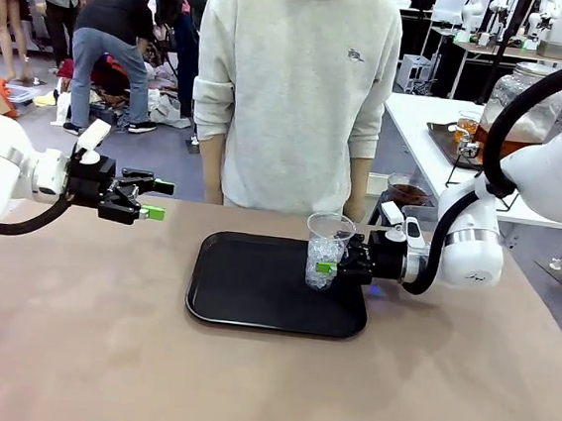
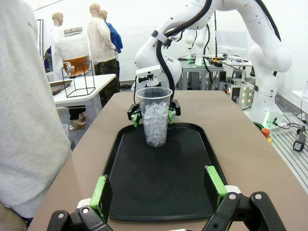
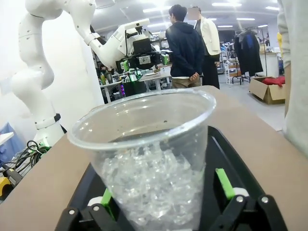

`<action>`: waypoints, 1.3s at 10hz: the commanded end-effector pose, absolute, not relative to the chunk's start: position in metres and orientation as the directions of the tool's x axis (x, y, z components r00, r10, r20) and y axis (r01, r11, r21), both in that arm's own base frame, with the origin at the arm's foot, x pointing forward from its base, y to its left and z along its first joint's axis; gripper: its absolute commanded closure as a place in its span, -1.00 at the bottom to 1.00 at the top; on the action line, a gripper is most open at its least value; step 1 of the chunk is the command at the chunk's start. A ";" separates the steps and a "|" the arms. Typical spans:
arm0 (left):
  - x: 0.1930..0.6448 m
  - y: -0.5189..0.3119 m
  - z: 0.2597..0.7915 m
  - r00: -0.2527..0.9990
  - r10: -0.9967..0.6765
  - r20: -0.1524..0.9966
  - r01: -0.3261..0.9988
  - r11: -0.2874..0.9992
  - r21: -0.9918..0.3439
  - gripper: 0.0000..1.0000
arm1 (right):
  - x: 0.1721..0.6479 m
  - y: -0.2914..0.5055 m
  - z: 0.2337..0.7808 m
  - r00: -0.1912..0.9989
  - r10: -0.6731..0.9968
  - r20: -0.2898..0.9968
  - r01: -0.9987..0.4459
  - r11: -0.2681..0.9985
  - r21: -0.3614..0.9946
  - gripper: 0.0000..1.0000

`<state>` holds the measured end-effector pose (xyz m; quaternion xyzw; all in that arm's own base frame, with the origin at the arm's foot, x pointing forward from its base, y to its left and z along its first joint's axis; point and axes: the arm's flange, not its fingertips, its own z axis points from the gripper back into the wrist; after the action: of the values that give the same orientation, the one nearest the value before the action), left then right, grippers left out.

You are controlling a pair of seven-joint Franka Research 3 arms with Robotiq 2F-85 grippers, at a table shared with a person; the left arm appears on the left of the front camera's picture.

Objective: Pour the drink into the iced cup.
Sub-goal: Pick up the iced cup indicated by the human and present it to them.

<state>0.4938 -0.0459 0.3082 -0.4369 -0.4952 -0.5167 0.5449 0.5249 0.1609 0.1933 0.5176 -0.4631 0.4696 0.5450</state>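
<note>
A clear plastic iced cup [image 1: 327, 247] stands upright on the right part of a black tray [image 1: 253, 297]. My right gripper [image 1: 333, 266] is open, with its green pads on either side of the cup's lower half. In the right wrist view the cup [image 3: 144, 144] fills the space between the fingers [image 3: 224, 184], with a small gap on the right. My left gripper [image 1: 151, 199] hangs open and empty above the table's left side, pointing at the cup [image 2: 155, 115]. The amber drink [image 1: 506, 145] sits in the bottom of a large glass dispenser jar on a side table at the back right.
A person in a grey sweatshirt [image 1: 293, 82] stands at the far edge, behind the tray. A small cup of dark brown liquid [image 1: 405, 193] stands by the table's far right corner. A glass with amber liquid [image 1: 466, 125] is beside the dispenser.
</note>
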 end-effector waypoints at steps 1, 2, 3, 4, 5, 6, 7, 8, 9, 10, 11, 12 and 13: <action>0.494 -0.046 0.310 -0.021 -0.123 0.992 0.995 0.092 0.033 -1.00 | 0.533 0.170 0.196 0.159 0.027 0.987 -0.987 0.041 0.158 -1.00; 0.494 -0.046 0.310 -0.021 -0.123 0.992 0.995 0.092 0.033 -1.00 | 0.533 0.170 0.197 0.190 0.019 0.982 -0.982 0.013 0.190 -0.72; 0.494 -0.046 0.310 -0.021 -0.123 0.992 0.995 0.092 0.033 -1.00 | 0.532 0.171 0.198 0.188 0.016 0.982 -0.982 0.013 0.188 -0.34; 0.494 -0.046 0.310 -0.021 -0.123 0.992 0.995 0.092 0.033 -1.00 | 0.530 0.170 0.197 0.133 0.038 0.990 -0.991 0.012 0.133 0.06; 0.494 -0.046 0.310 -0.021 -0.123 0.992 0.995 0.092 0.033 -1.00 | 0.530 0.170 0.198 0.149 0.038 0.988 -0.989 0.011 0.149 0.06; 0.494 -0.046 0.310 -0.021 -0.123 0.992 0.995 0.092 0.033 -1.00 | 0.530 0.170 0.198 0.145 0.041 0.989 -0.989 0.013 0.145 0.06; 0.494 -0.046 0.310 -0.021 -0.123 0.992 0.995 0.092 0.033 -1.00 | 0.529 0.170 0.200 0.145 0.041 0.989 -0.989 0.010 0.144 0.06; 0.494 -0.046 0.310 -0.021 -0.123 0.992 0.995 0.092 0.033 -1.00 | 0.528 0.169 0.202 0.138 0.036 0.990 -0.990 0.007 0.138 0.06; 0.494 -0.046 0.310 -0.021 -0.123 0.992 0.995 0.092 0.033 -1.00 | 0.527 0.168 0.206 0.134 0.022 0.991 -0.991 -0.008 0.134 0.06; 0.494 -0.046 0.310 -0.021 -0.123 0.992 0.995 0.092 0.033 -1.00 | 0.527 0.165 0.214 0.121 0.006 0.993 -0.992 -0.019 0.122 0.06; 0.494 -0.046 0.310 -0.021 -0.123 0.992 0.995 0.092 0.033 -1.00 | 0.530 0.162 0.225 0.105 -0.008 0.994 -0.994 -0.021 0.105 0.06; 0.494 -0.046 0.310 -0.021 -0.123 0.992 0.995 0.092 0.033 -1.00 | 0.534 0.159 0.238 0.091 -0.025 0.996 -0.995 -0.031 0.090 0.06; 0.494 -0.046 0.310 -0.021 -0.123 0.992 0.995 0.092 0.033 -1.00 | 0.539 0.156 0.253 0.067 -0.027 0.997 -0.997 -0.032 0.066 0.06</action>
<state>0.4938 -0.0459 0.3082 -0.4369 -0.4952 -0.5167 0.5449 0.5333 0.1609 0.2335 0.5280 -0.4773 0.4753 0.5172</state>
